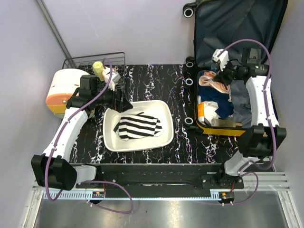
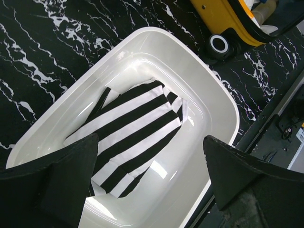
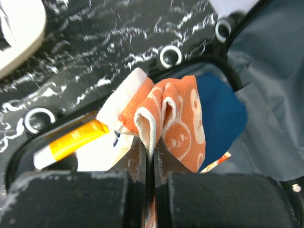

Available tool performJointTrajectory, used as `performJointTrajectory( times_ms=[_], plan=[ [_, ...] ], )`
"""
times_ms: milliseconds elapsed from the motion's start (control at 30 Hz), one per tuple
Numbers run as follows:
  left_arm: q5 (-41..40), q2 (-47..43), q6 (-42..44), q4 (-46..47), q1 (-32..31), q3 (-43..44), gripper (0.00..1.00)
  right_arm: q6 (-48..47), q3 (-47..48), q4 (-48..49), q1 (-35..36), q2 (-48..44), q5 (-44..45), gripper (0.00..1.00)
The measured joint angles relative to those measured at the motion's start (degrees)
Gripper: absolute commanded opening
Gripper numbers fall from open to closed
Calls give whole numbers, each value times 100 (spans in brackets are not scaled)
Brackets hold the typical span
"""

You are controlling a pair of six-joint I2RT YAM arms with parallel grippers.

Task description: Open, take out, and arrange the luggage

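Right gripper (image 3: 151, 159): clamped on orange-and-white patterned cloth (image 3: 178, 118) over yellow hard-shell luggage (image 2: 223, 16). Left gripper (image 2: 149, 147): apart above white rectangular tray (image 2: 223, 111).

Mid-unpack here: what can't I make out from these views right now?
Top view: the luggage has its lid cut off by the frame's upper edge.
Top and right wrist views: whatever lies under the blue garment and orange cloth is covered by them.
Right wrist view: lettering on the orange tube is blurred.
Top view: contents of the wire basket are partly behind the left arm.
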Motion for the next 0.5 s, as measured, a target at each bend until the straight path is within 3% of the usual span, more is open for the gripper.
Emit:
performJointTrajectory(
  times_ms=[200,367,500],
  plan=[
    [166,-116,317,70,0,9,96,660,61,9,573,-813,-538,0],
    [129,-116,238,142,9,2,95,1228,-321,162,2116,-1246,-553,0],
    [68,-179,-101,236,260,-125,95,1650,-997,505,3272,-1342,-46,0]
  ],
)
